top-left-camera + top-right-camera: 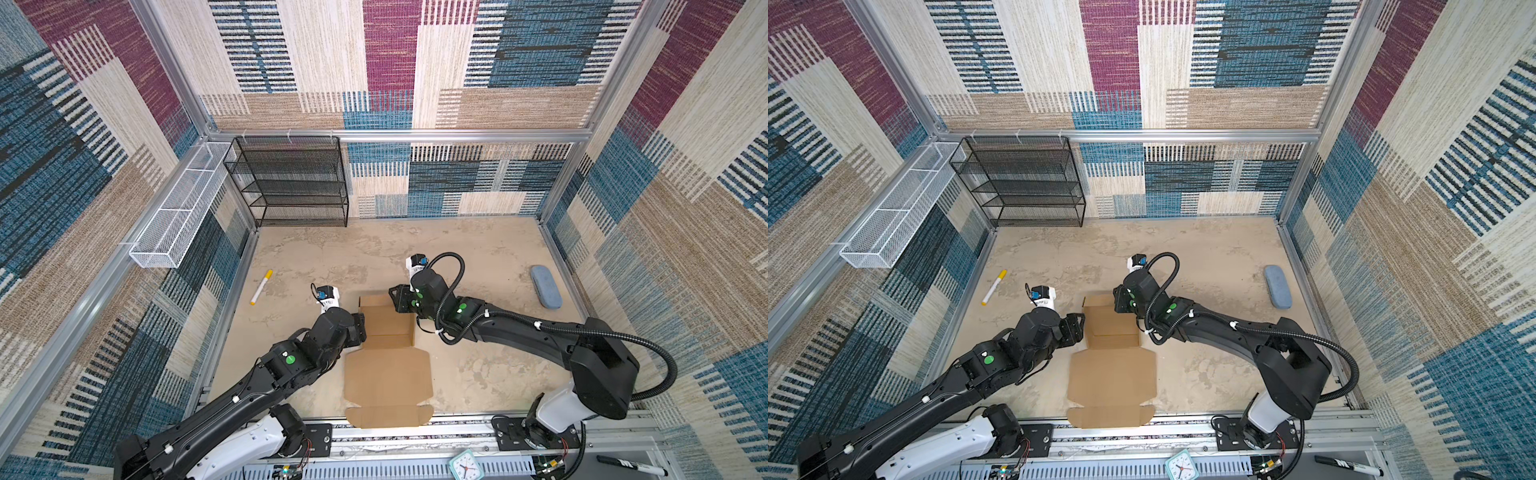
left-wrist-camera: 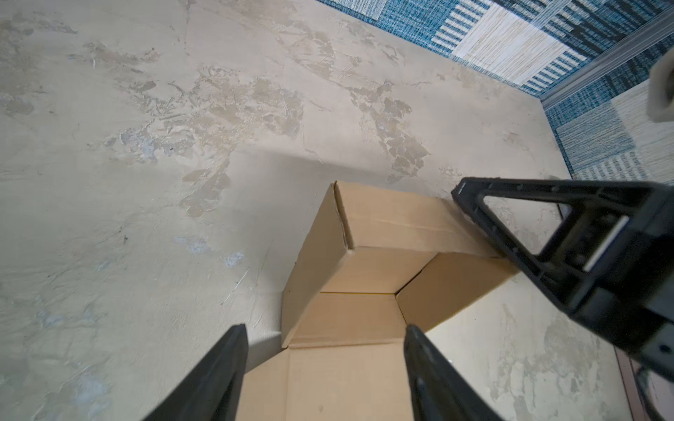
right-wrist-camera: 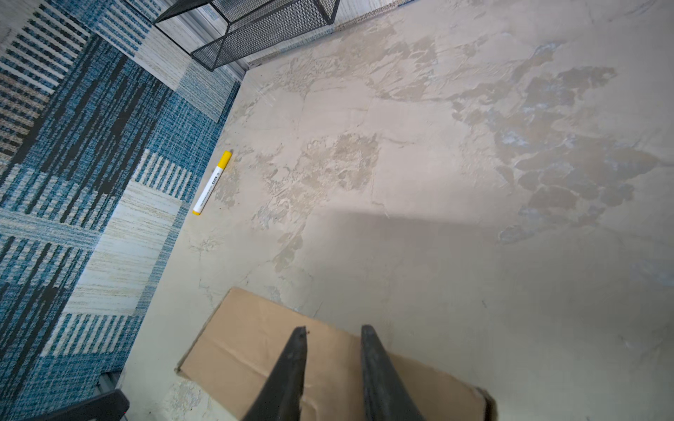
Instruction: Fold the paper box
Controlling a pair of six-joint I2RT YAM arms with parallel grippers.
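One seemingly light, stiff paper box [image 1: 388,374] sat half-formed, probably best pinched at a raised wall's free edge; left hand [image 2: 324,328] stood wide, right hand [image 3: 333,328] narrowly parted, neither visibly gripping.

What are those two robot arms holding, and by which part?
Nothing that I can confirm. The left fingers stand open above the cardboard box; the right fingers, nearly closed, are at its far side; whether they grip it is unclear.
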